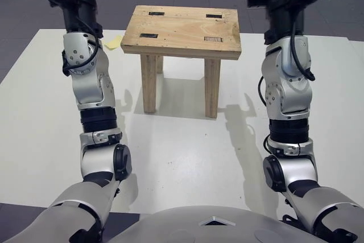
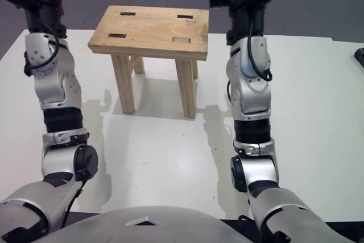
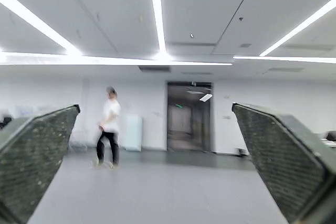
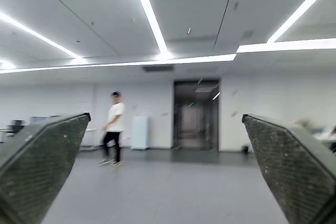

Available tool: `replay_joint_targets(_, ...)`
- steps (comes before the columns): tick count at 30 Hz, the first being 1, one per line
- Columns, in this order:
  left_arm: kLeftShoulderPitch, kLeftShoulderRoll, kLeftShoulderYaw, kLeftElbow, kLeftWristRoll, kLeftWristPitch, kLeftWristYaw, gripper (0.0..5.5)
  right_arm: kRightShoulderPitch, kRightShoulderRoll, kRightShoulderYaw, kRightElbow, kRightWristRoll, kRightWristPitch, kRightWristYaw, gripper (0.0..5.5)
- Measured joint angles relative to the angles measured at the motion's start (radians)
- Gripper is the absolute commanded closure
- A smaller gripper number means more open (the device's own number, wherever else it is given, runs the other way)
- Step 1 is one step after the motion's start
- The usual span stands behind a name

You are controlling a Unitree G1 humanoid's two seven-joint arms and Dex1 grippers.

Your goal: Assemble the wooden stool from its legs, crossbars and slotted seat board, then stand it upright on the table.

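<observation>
The wooden stool (image 1: 182, 29) stands upright at the middle back of the white table (image 1: 182, 157). Its slotted seat board is on top, with the front legs (image 1: 149, 83) under it and a crossbar partly hidden beneath. Both arms are raised, one on each side of the stool, clear of it. In the left wrist view my left gripper (image 3: 156, 129) is open, its fingers (image 3: 37, 161) wide apart with nothing between them. In the right wrist view my right gripper (image 4: 166, 129) is open too, its pads (image 4: 42, 166) bare and facing out into the room.
A yellow paper note (image 1: 114, 42) lies on the table behind the left arm. A dark object (image 2: 359, 55) sits at the table's far right edge. Bare white tabletop stretches in front of the stool.
</observation>
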Motion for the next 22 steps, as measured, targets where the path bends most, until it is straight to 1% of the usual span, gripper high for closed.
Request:
replay_joint_targets(4,0.004,0.035,0.020,0.027,0.035,-0.020,0.064,0.10,0.000,-0.068,-0.004,0.038,-0.264,-0.057,-0.147,0.12)
replay_joint_targets(7,0.027,0.052,0.053,0.064,-0.015,-0.035,0.046,0.10,0.011,-0.112,0.003,0.074,-0.439,-0.077,-0.248,0.12)
replay_joint_targets(10,0.061,0.073,0.068,0.078,-0.044,-0.057,0.021,0.10,0.037,-0.121,-0.009,0.103,-0.532,-0.076,-0.340,0.12)
replay_joint_targets(13,0.104,0.098,0.097,0.096,-0.049,-0.066,0.029,0.10,0.055,-0.126,-0.053,0.140,-0.549,-0.071,-0.402,0.12)
replay_joint_targets(16,0.159,0.122,0.124,0.122,-0.042,-0.071,0.060,0.10,0.068,-0.138,-0.087,0.181,-0.541,-0.077,-0.414,0.12)
replay_joint_targets(22,0.228,0.126,0.142,0.131,-0.039,-0.086,0.105,0.10,0.076,-0.144,-0.114,0.256,-0.503,-0.092,-0.410,0.12)
